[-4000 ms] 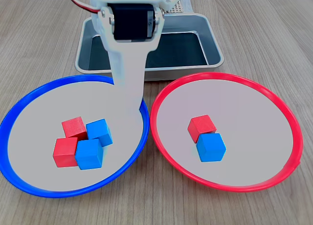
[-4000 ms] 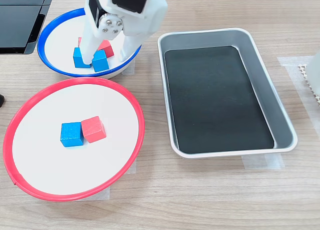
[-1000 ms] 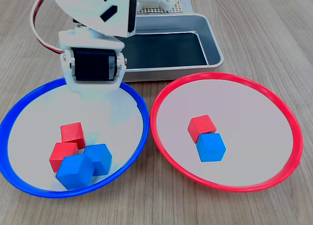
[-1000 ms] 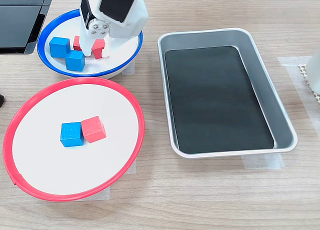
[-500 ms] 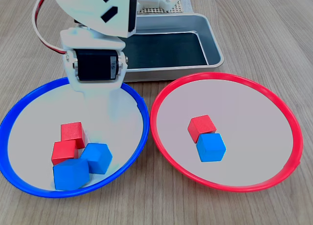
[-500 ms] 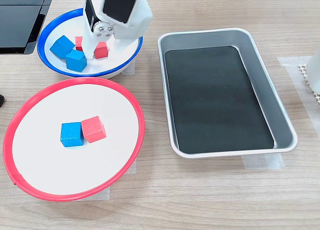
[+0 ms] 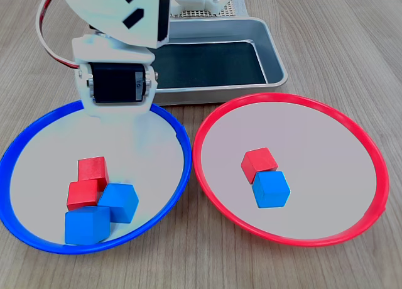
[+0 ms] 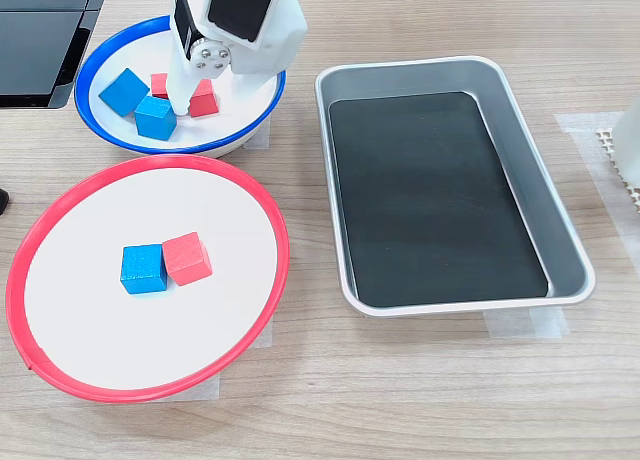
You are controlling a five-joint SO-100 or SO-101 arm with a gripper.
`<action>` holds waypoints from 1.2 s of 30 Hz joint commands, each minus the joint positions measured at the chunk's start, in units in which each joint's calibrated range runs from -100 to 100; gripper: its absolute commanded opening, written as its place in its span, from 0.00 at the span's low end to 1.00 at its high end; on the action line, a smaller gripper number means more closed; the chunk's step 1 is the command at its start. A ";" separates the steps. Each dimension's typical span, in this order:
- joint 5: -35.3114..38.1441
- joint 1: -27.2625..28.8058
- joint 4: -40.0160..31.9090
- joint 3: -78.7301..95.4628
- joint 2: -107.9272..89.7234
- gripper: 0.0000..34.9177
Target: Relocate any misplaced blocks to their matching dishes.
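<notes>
The blue-rimmed dish (image 7: pixel 25 147) (image 8: pixel 100 50) holds two red blocks (image 7: pixel 93 169) (image 7: pixel 83 193) and two blue blocks (image 7: pixel 120 202) (image 7: pixel 86 225). One red block (image 7: pixel 259 163) (image 8: pixel 187 257) touches one blue block (image 7: pixel 271 188) (image 8: pixel 143 268) in the red-rimmed dish (image 7: pixel 370 157) (image 8: pixel 270 230). My gripper (image 8: pixel 184 101) reaches down into the blue-rimmed dish, one white finger (image 8: pixel 180 88) standing beside the two red blocks (image 8: pixel 158 83) (image 8: pixel 204 102). The arm's body (image 7: pixel 115 81) hides the other finger. In the first exterior view the pale fingers blend into the dish. Nothing is lifted.
A rectangular grey metal tray (image 7: pixel 271 53) (image 8: pixel 565 240) with a black mat stands behind the dishes in the first exterior view and at the second exterior view's right. A black device (image 8: pixel 40 35) lies at the second exterior view's top left.
The arm has moved to the first exterior view's left, lower over the blue-rimmed dish. The two blue blocks slid away from the red ones toward that dish's near rim.
</notes>
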 commanded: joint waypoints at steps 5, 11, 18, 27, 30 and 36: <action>0.68 1.82 -0.22 -0.98 -2.25 0.35; 0.44 1.07 -2.70 -1.43 -1.99 0.35; 1.22 1.72 -3.85 -1.52 -1.31 0.37; 1.71 2.20 -3.11 -1.43 -1.22 0.39; 2.00 2.48 -3.44 -1.43 -1.22 0.40; 2.10 3.32 -4.27 -1.62 -1.22 0.40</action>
